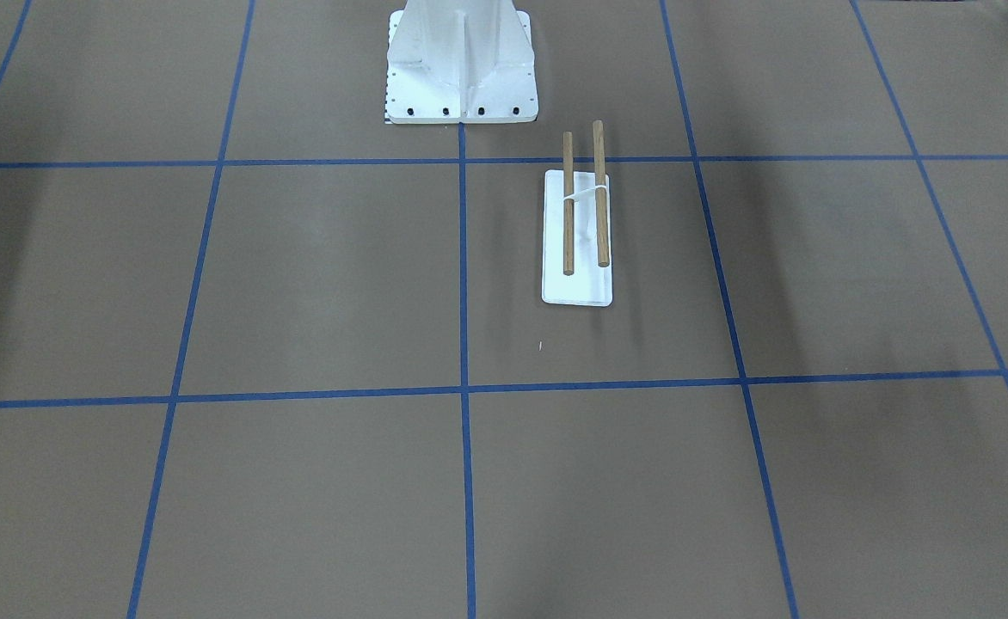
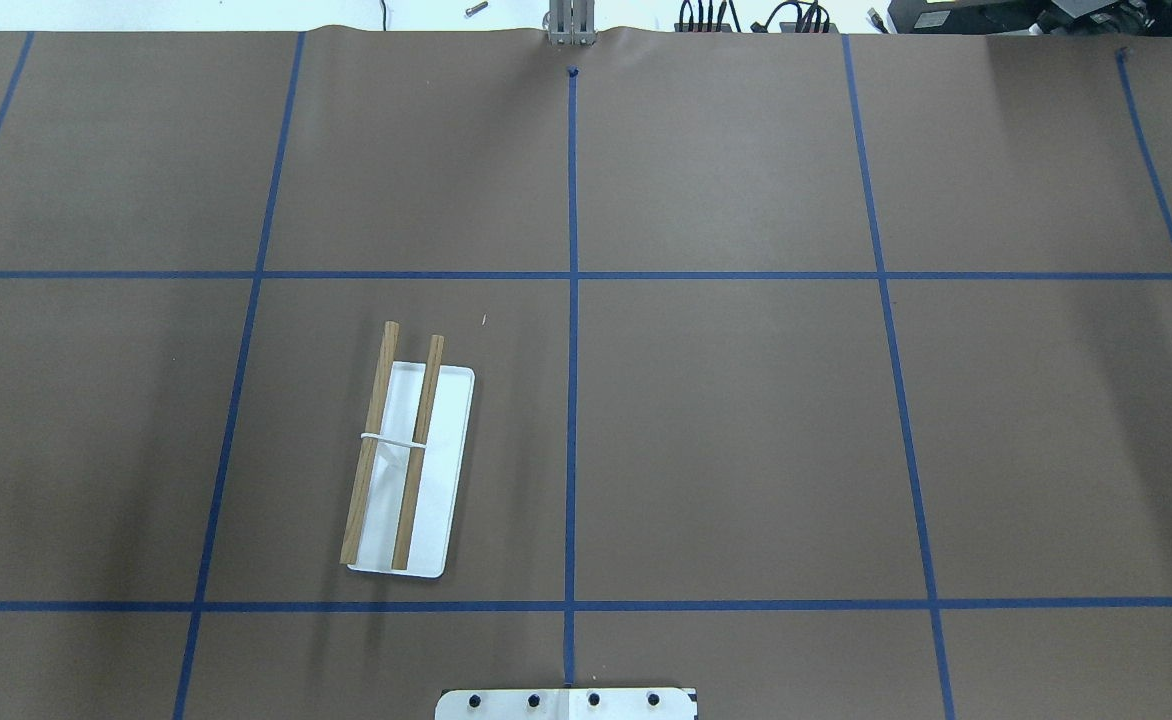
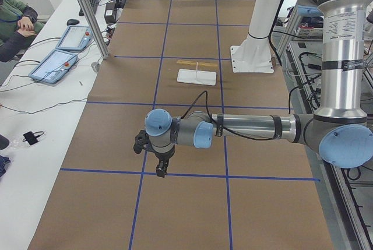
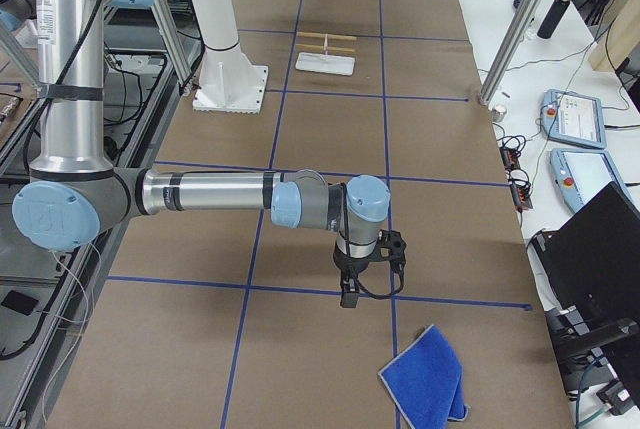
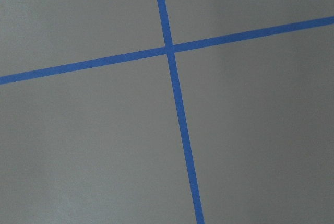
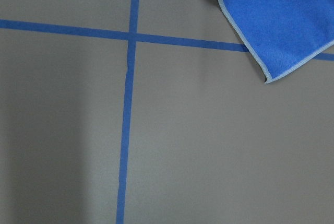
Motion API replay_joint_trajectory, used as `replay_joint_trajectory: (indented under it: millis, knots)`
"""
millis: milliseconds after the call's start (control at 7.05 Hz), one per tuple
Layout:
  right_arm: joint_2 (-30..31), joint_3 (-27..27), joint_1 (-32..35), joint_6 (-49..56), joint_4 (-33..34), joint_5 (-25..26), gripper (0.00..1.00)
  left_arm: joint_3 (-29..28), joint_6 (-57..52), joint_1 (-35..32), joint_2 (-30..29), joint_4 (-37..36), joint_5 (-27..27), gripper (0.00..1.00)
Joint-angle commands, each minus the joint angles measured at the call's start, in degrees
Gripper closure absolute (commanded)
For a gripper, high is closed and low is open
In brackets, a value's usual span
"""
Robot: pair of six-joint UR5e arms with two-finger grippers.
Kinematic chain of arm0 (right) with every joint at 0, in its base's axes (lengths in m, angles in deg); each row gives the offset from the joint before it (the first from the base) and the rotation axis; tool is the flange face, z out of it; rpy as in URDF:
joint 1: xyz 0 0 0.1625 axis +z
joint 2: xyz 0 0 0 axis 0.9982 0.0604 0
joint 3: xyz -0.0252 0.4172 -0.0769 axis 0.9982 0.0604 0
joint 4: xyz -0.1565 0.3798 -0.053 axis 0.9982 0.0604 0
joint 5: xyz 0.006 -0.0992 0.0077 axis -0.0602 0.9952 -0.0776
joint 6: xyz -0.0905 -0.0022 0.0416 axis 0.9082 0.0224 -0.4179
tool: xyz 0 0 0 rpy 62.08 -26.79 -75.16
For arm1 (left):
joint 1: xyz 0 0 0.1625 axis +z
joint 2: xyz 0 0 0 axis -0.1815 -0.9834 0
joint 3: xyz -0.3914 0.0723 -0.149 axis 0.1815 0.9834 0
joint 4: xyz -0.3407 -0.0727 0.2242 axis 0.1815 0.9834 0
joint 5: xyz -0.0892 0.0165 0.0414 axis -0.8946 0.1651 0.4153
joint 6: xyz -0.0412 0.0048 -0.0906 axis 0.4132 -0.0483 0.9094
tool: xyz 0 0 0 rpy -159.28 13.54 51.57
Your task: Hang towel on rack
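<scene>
The rack, a white base with two bare brown dowels, stands on the brown table on the robot's left side; it also shows in the front view and both side views. The blue towel lies crumpled on the table at the robot's far right end; its grey-edged corner shows in the right wrist view. My right gripper hangs low above the table, a short way from the towel. My left gripper hangs above a tape crossing at the far left end. I cannot tell whether either is open or shut.
The white bolted pedestal stands just behind the rack. Blue tape lines grid the table. A side bench holds control tablets and cables, with a seated person. Metal posts stand at the table's far edge.
</scene>
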Motion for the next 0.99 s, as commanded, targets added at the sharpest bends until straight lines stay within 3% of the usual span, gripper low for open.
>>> replay_joint_trajectory:
  millis: [0,567,851]
  knots:
    - [-0.3,-1.5,-1.5,0.9,0.1,-0.2,0.00,-0.1,0.1,0.0,0.0,4.9,0.1,0.02]
    - [-11.4,-3.6,-4.0,0.0,0.0,2.4,0.00,1.2,0.5,-0.1,-5.5,7.7,0.1,0.02]
    - [-11.1,-2.6,-4.0,0.4,-0.8,4.5,0.00,0.6,0.6,-0.1,-5.7,22.6,0.2,0.02]
